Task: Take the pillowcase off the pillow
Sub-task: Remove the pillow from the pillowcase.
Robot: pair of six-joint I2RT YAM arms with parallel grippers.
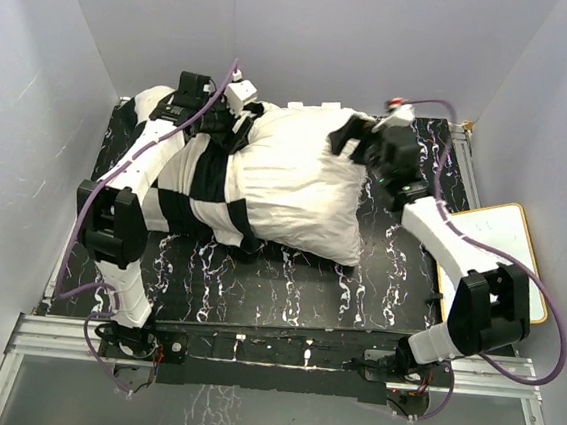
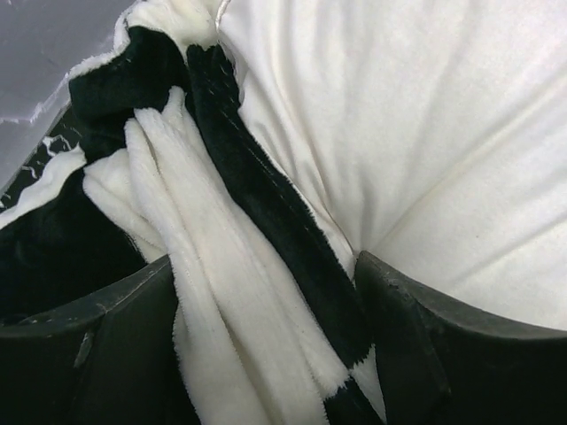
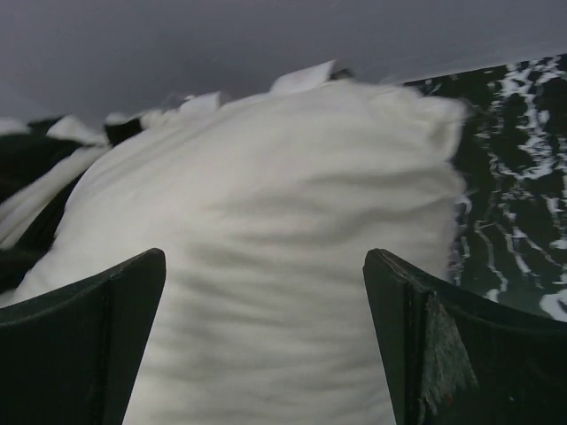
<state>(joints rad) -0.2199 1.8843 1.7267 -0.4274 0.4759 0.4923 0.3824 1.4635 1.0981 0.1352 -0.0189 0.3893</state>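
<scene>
- plush black/white pillowcase (image 1: 205, 177) sits bunched over the left end of the pillow (image 1: 306, 185), centre-left of the top view. most of the off-white pillow is already bare to the right.
- pillow's long axis runs left-right across the frame, right end a bit lower. case mouth faces right, so the case has to come off toward the left.
- left gripper (image 1: 240, 126) is the nearer one, at the case's upper edge by the mouth hem. wrist view: fingers (image 2: 97, 354) wide apart w/ a rolled black/white fold running between them. cloth touches both, no pinch visible.
- right gripper (image 1: 349, 138) is at the pillow's upper right, jaws apart astride the bare end. its wrist view is blurred, so contact is unclear.
- judgement: next move needs the left to close on that fold & drag left, w/ the right pinning the pillow.
- room: grey wall & the table (image 1: 297, 284) edge are close on the left, so little travel there. more bare marbled top toward the bottom of the frame.
- white board (image 1: 500, 259) w/ yellow rim lies beside the table's right edge, well apart from the pillow.
</scene>
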